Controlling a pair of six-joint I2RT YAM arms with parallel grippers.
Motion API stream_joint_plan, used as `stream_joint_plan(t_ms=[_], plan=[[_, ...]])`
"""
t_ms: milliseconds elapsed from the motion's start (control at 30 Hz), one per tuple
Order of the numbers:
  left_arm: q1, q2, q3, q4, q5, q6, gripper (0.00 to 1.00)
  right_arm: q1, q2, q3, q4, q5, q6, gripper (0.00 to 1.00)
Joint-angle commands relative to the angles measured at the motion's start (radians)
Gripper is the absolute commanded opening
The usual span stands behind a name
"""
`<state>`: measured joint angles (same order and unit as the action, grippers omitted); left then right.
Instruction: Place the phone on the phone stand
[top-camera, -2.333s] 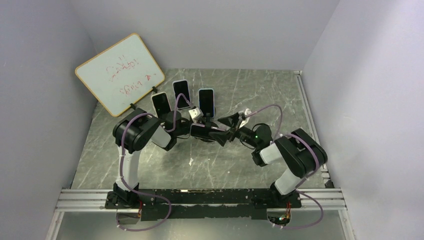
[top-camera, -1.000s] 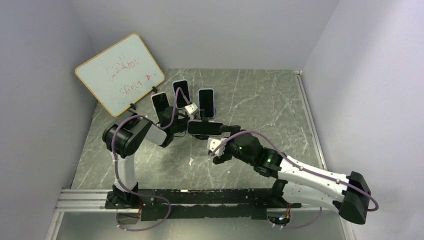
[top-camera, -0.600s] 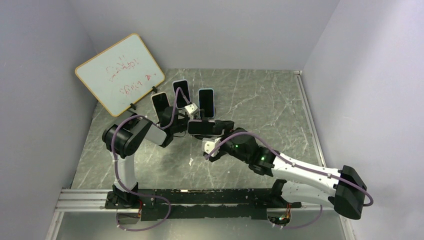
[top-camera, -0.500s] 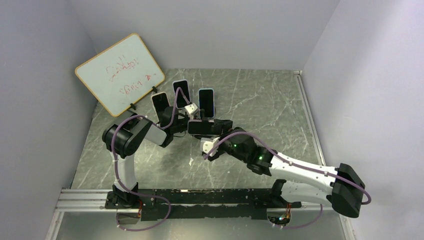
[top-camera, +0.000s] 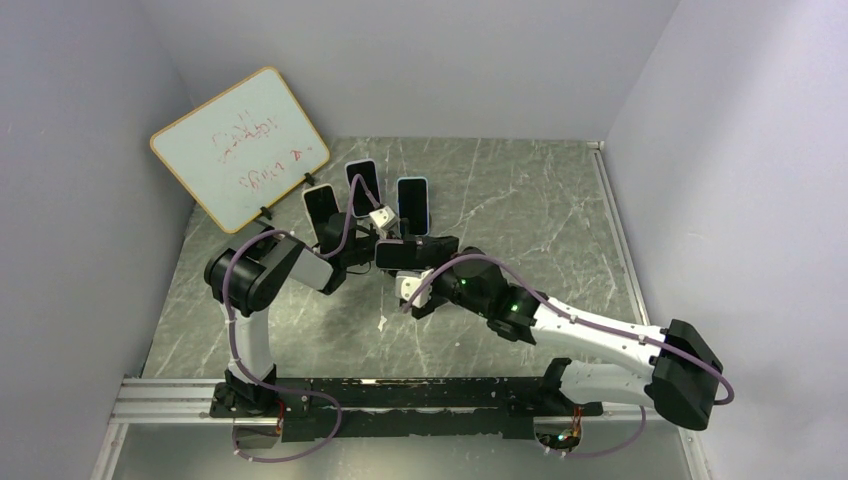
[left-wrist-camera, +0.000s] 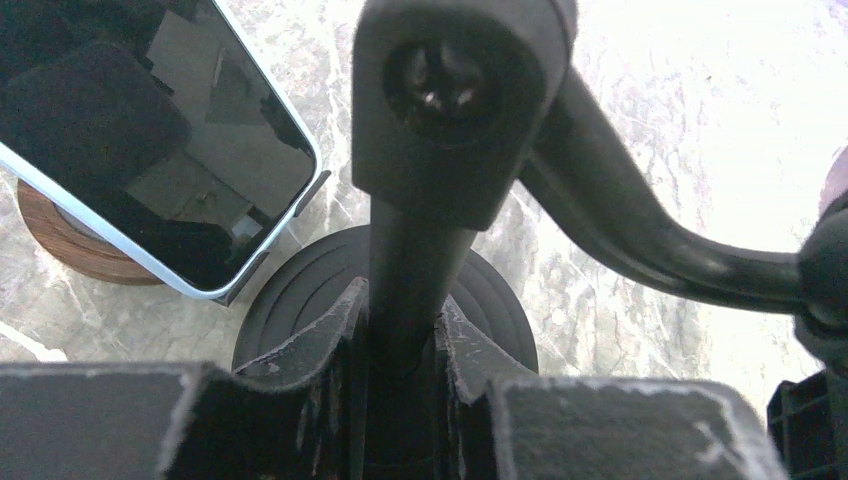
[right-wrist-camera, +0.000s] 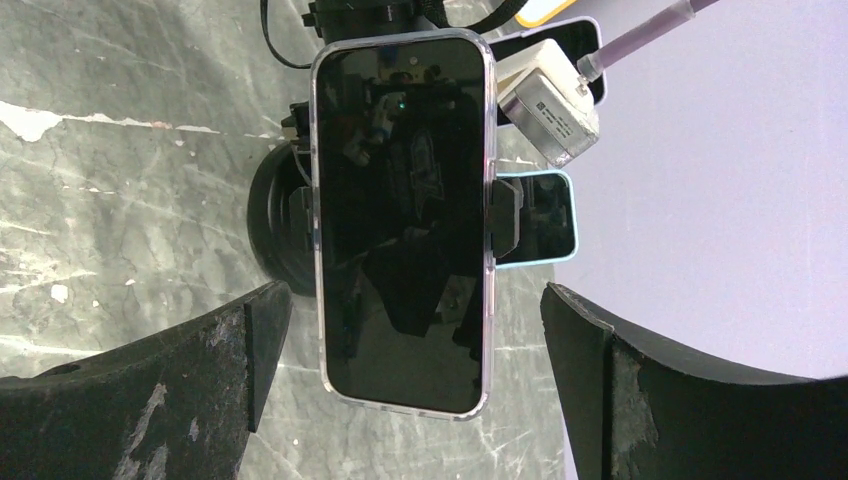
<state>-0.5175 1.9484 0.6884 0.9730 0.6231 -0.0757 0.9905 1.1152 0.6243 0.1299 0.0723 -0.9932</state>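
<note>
A phone in a clear case, dark screen facing up, sits crosswise in the side clamps of the black phone stand; from above the phone lies level at mid-table. My left gripper is shut on the stand's upright pole above its round black base. My right gripper is open, one finger on each side of the phone's near end, touching nothing. From above, the right gripper hovers at the phone's right end.
Three other phones stand propped behind, one in a light-blue case on a wooden base. A whiteboard leans at the back left. Walls close in on the marble table.
The right arm unfolded and turned its open gripper, still at the phone's right end. The left gripper stayed clamped on the stand's pole.
</note>
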Motion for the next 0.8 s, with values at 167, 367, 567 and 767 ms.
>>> stream_joint_plan(t_ms=[167,367,567,767], plan=[[0.008,0.043,-0.009,-0.162,0.045,-0.069,0.05,-0.030,0.033,0.040,-0.039,-0.069,0.030,1.00],[0.008,0.056,-0.003,-0.160,0.049,-0.077,0.05,-0.044,0.037,0.045,-0.059,-0.108,0.051,1.00],[0.008,0.054,-0.003,-0.161,0.052,-0.075,0.05,-0.050,0.062,-0.001,0.056,-0.064,0.038,1.00],[0.009,0.059,0.000,-0.164,0.056,-0.076,0.05,-0.057,0.110,-0.013,0.121,-0.029,0.022,1.00]])
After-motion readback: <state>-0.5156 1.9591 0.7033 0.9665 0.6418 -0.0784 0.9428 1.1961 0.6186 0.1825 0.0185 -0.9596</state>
